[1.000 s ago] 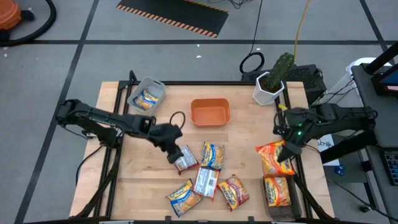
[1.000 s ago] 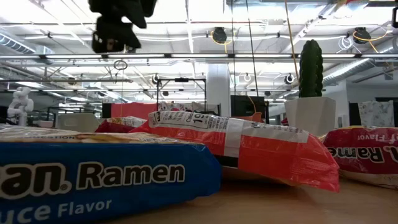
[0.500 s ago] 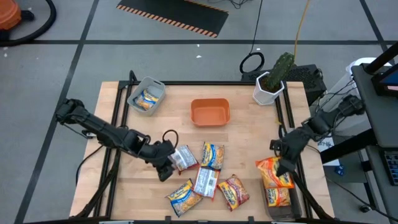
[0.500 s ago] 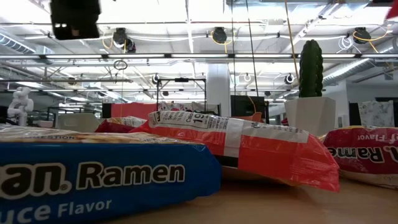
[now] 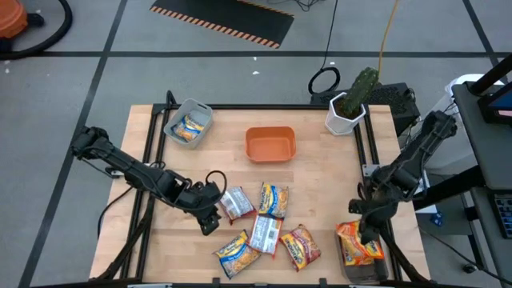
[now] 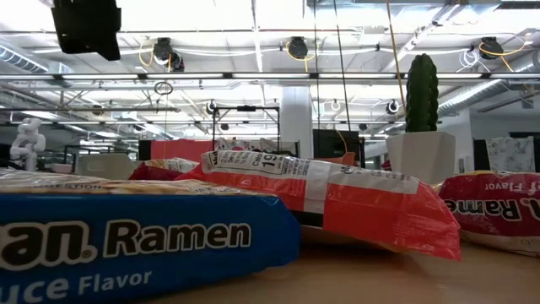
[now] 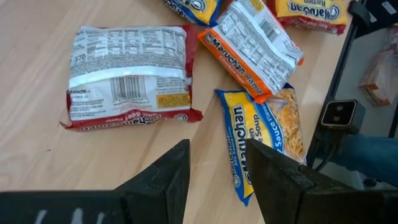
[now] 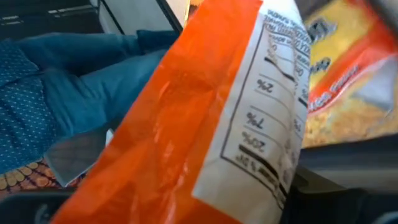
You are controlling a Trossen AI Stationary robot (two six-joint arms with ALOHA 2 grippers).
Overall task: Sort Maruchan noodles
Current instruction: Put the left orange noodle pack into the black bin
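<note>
High view: the left gripper (image 5: 210,220) hangs just beside the silver-red packet (image 5: 237,203), on the side away from the orange bin (image 5: 270,144), nearer it than the right gripper (image 5: 367,228), which grasps an orange packet (image 5: 358,242) over the dark bin on the table's right.

Left wrist view: fingers (image 7: 163,180) parted, empty; packet's (image 7: 129,74) long axis lies crosswise ahead.

Right wrist view: orange packet (image 8: 205,118) clamped.
</note>
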